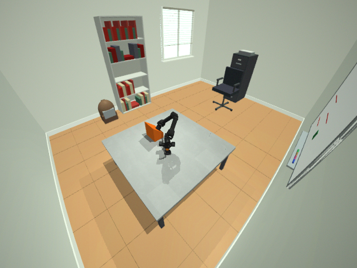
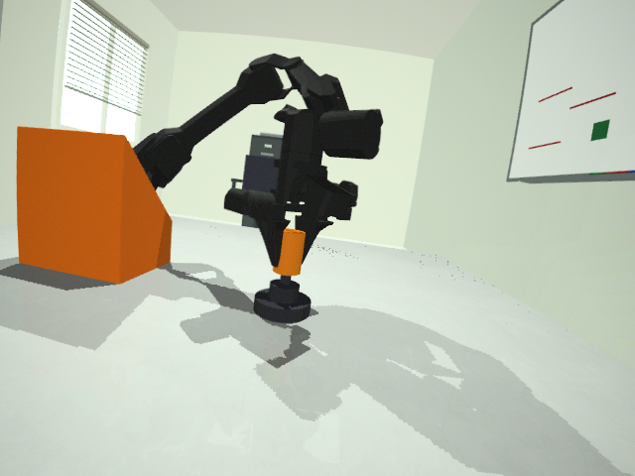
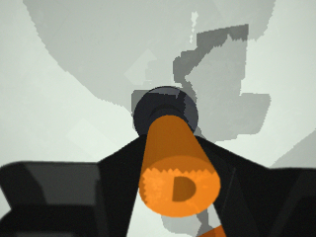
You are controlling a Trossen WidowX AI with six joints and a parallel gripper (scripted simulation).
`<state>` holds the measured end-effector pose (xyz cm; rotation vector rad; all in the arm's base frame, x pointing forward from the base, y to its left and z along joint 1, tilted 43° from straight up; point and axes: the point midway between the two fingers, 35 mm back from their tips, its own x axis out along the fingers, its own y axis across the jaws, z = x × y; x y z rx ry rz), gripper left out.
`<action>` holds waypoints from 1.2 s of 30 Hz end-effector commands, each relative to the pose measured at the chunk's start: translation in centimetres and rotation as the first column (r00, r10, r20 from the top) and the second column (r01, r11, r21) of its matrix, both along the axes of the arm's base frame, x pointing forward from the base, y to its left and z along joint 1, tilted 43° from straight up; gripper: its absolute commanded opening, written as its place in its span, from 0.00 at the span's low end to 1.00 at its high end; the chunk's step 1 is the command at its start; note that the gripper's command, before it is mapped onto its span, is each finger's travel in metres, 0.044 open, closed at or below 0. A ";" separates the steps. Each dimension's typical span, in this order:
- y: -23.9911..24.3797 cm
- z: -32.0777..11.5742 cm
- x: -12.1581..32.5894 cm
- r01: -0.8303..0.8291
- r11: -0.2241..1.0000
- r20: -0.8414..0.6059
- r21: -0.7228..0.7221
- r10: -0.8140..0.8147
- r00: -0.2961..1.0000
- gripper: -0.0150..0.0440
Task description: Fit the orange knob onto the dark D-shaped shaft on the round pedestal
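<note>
The orange knob (image 1: 167, 149) (image 2: 292, 251) (image 3: 170, 138) is an upright cylinder. My gripper (image 2: 290, 264) is shut on its sides. The D-shaped hole shows in the knob's top face in the wrist view, its flat side toward the left of that view. The dark round pedestal (image 2: 282, 308) (image 3: 145, 116) stands on the table directly under the knob. A short length of the dark shaft (image 2: 285, 280) shows between the knob's lower end and the pedestal's raised collar, so the knob stands above the pedestal. Whether the shaft's tip is inside the hole is hidden.
A large orange block (image 1: 152, 132) (image 2: 68, 204) stands on the grey table (image 1: 184, 178) beside the arm, behind and to the left of the pedestal in the exterior view. The arm reaches over from that side. Shadows of the arm lie around the pedestal.
</note>
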<state>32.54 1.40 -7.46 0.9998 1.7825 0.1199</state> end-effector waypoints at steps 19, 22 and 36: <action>0.0 0.0 0.1 0.010 1.000 -0.009 -0.002 -0.010 1.000 0.25; -0.2 0.2 0.2 0.010 1.000 -0.009 -0.002 -0.010 1.000 0.25; 0.1 -0.1 -0.1 0.160 0.986 -0.147 -0.037 -0.164 0.975 0.25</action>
